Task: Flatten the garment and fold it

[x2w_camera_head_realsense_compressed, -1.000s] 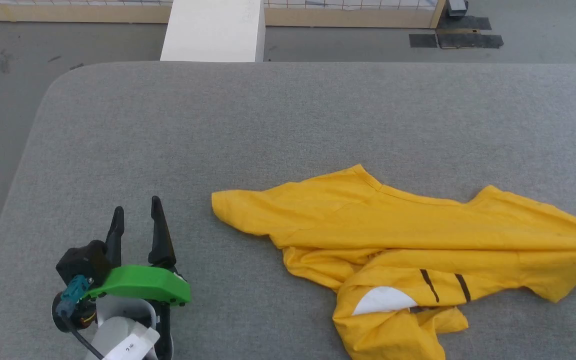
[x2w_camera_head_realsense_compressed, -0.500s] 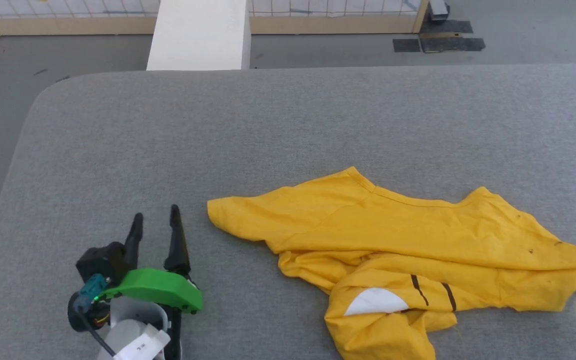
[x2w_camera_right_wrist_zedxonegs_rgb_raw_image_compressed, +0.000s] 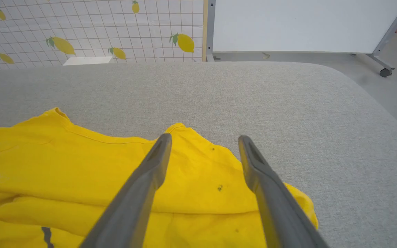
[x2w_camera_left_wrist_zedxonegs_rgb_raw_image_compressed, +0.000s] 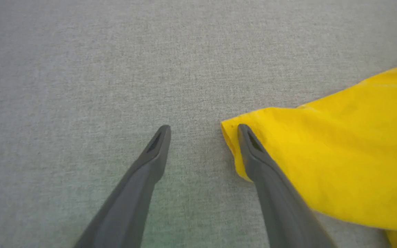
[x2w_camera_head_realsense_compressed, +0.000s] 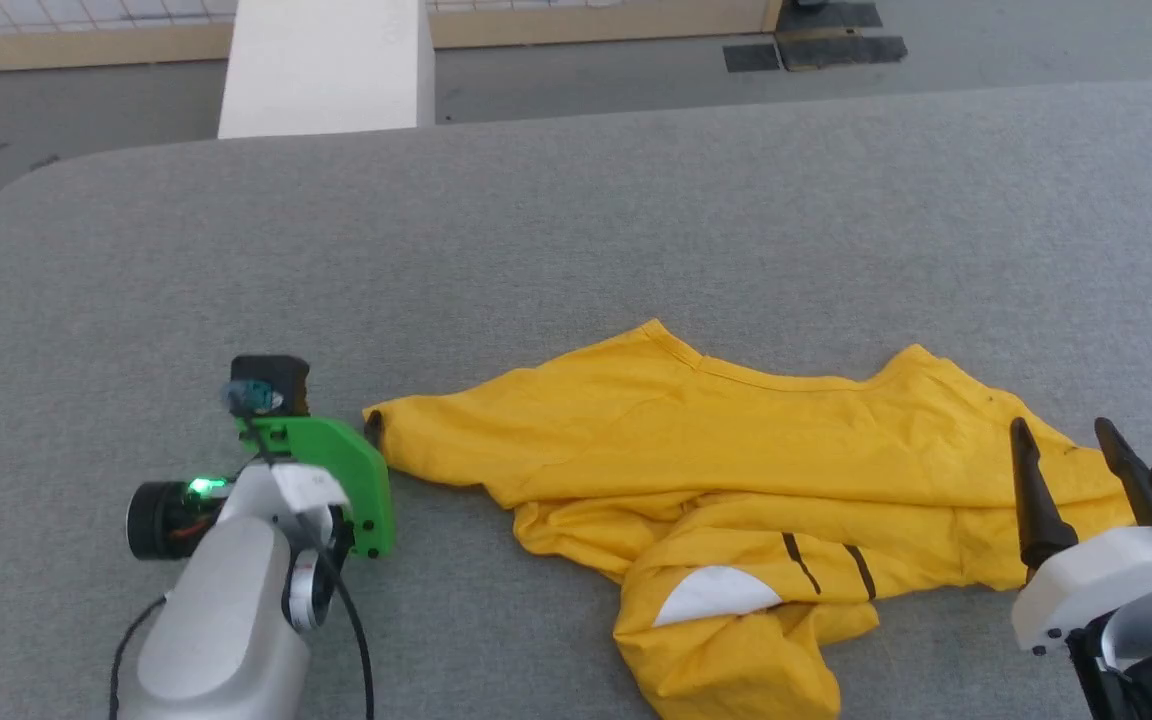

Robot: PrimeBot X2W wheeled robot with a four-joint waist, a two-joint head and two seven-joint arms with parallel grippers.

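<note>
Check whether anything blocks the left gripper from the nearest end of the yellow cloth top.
Nothing visible does. The left gripper is open over the grey fabric-covered table, with one dark finger at the very edge of the bright yellow cloth garment.

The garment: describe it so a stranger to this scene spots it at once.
Start at the grey padded surface. On its near half, between the left gripper and the right gripper, lies the garment, crumpled. Against that plain grey it is bright yellow, with a white patch and two thin dark stripes.
</note>
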